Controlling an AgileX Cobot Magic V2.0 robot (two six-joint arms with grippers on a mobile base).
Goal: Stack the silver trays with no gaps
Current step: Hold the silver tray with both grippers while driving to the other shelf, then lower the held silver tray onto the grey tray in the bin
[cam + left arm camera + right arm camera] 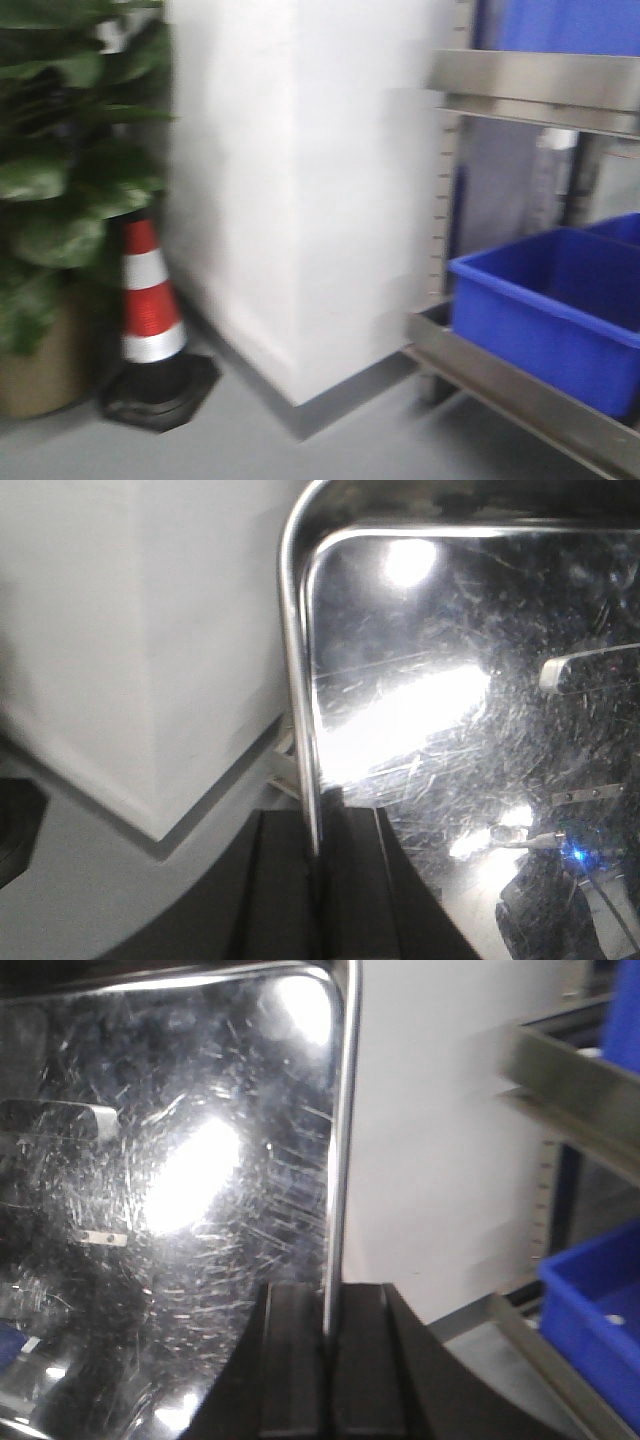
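Observation:
One silver tray (450, 700) fills the left wrist view, shiny and scratched, with a rounded corner at the top left. My left gripper (318, 825) is shut on its left rim, which runs between the black fingers. The same kind of silver tray (170, 1180) fills the right wrist view. My right gripper (327, 1305) is shut on its right rim. The tray hangs above the grey floor. In the front view no tray and no gripper appear.
A white pillar (300, 190) stands straight ahead. A red and white cone (150, 310) and a potted plant (60, 200) are at the left. At the right a steel rack (520, 385) holds a blue bin (550, 310), with a shelf beam (540, 85) above.

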